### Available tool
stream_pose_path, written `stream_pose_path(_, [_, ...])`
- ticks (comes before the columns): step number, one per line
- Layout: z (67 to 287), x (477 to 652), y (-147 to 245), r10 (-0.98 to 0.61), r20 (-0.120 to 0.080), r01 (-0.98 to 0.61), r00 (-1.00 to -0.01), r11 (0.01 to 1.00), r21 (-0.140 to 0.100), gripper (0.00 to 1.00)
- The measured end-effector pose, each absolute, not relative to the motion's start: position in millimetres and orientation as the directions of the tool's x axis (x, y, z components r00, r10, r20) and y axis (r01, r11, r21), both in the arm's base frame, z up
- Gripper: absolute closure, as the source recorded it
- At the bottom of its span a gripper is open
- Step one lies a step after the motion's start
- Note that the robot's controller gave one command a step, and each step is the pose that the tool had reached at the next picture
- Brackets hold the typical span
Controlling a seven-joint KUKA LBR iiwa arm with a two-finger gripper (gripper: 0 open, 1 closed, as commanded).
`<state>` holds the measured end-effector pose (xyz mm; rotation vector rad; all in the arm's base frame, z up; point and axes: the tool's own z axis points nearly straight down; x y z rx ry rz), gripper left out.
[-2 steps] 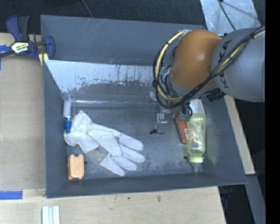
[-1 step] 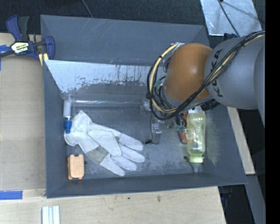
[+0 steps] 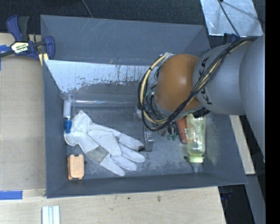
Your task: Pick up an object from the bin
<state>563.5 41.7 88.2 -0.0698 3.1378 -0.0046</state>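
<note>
- An orange block (image 3: 76, 166) lies in the lower-left corner of the grey bin (image 3: 130, 36).
- A white glove (image 3: 102, 143) sprawls across the scuffed floor.
- The gripper (image 3: 148, 146) hangs at the glove's right end; whether it is released or clenched is unclear.
- A clear yellowish bottle (image 3: 196, 141) lies on the right.

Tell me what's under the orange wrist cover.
A pale yellow bottle pokes out, with a red item beside it; their upper ends are covered by the arm.

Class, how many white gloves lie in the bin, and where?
1: the white glove lies in the lower left of the bin, just left of the gripper. The arm may hide others.
</note>
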Motion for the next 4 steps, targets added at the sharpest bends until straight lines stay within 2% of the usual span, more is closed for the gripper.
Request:
stream_pose_path(1, [77.6, 540.3, 81.3, -0.135, -0.001, -0.135, -0.991, 0.991, 0.0, 0.0])
stream_pose_path(2, [75.9, 540.0, 98.8, -0.046, -0.005, -0.046, -0.999, 0.999, 0.004, 1.0])
stream_pose_path(3, [75.5, 544.6, 93.6, -0.016, -0.006, -0.016, -1.0, 1.0, 0.005, 1.0])
stream_pose_path(4, [211.0, 536.9, 101.9, -0.015, -0.003, -0.015, -1.0, 1.0, 0.0, 1.0])
